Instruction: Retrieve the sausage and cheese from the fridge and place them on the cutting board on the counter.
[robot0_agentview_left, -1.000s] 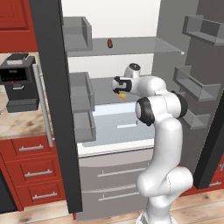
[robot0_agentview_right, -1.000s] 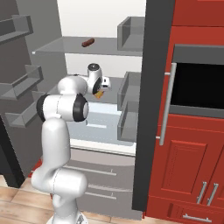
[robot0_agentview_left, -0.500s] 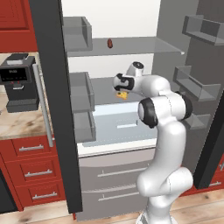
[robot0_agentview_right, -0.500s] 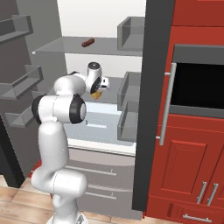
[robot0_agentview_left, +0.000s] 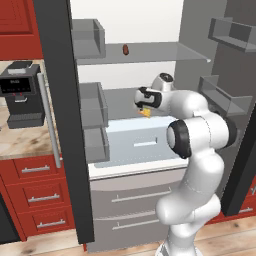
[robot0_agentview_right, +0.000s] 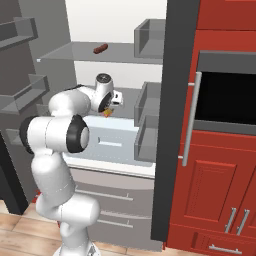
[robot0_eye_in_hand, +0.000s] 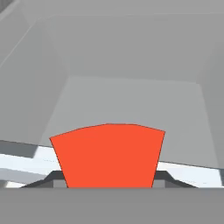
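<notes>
Cheese (robot0_agentview_left: 145, 113) pinched in gripper (robot0_agentview_left: 144, 111), mid frame in fridge (robot0_agentview_left: 150, 65).
Red rind faces hand cam; sausage (robot0_agentview_right: 100, 48) upper left, long axis roughly horiz.

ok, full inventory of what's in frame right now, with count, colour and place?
fridge: one, grey-silver, doors open, straight ahead of the arm
sausage: one, dark reddish-brown, on the upper fridge shelf
cheese: one, yellow-orange wedge with a red edge, between the gripper's fingers above the middle shelf
door bins: several, grey, on both open fridge doors
fridge drawers: two, grey with bar handles, at the bottom
coffee machine: one, black, on the counter left of the fridge
counter: one, beige marbled, over red cabinets
oven: one, dark window, in the red cabinets right of the fridge
arm: one, white with dark joints, reaching into the fridge
gripper: one, shut on the cheese
</notes>
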